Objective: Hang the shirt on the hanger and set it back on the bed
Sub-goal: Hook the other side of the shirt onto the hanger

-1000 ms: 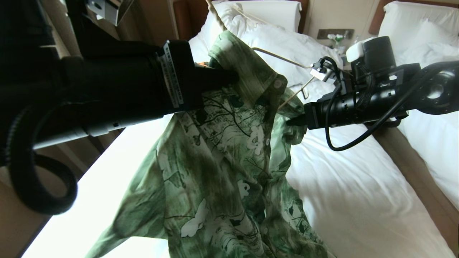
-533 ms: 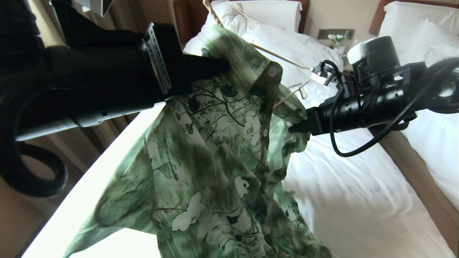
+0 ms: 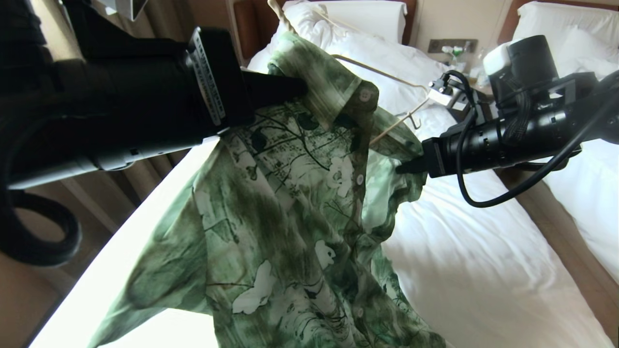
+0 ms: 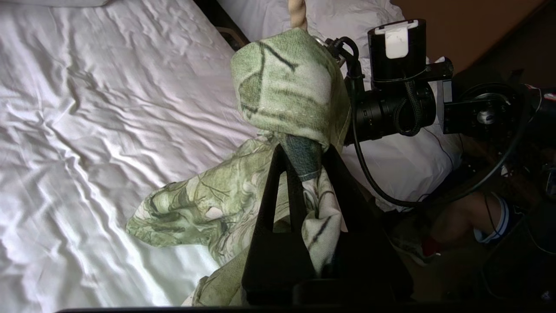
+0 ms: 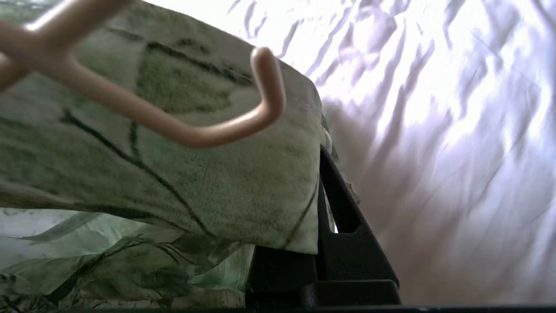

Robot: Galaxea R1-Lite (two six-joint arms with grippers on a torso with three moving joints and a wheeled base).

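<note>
Head view shows the green floral shirt (image 3: 290, 203) held up in the air over the white bed (image 3: 483, 270), spread between the two arms: the left gripper (image 3: 295, 89) at about ten o'clock from the shirt's middle has its jaws pinched on the fabric by the collar, and the right gripper (image 3: 404, 166) at about three o'clock has its jaws pinched on the other front edge. The cream hanger (image 3: 387, 82) lies against the shirt's top, its thin bar running from the collar toward two o'clock, its small hooked end showing close above the cloth in the right wrist view. The step in hand looks like getting the shirt's shoulders over the hanger; the setting down on the bed is not yet done. The next move likely calls for drawing the right-hand shoulder across the bare hanger arm without letting go of the cloth. How far the hanger sits inside the shirt is hidden by the fabric, what supports the hanger cannot be made out, and the left arm covers the shirt's shoulder on the left of the view
</note>
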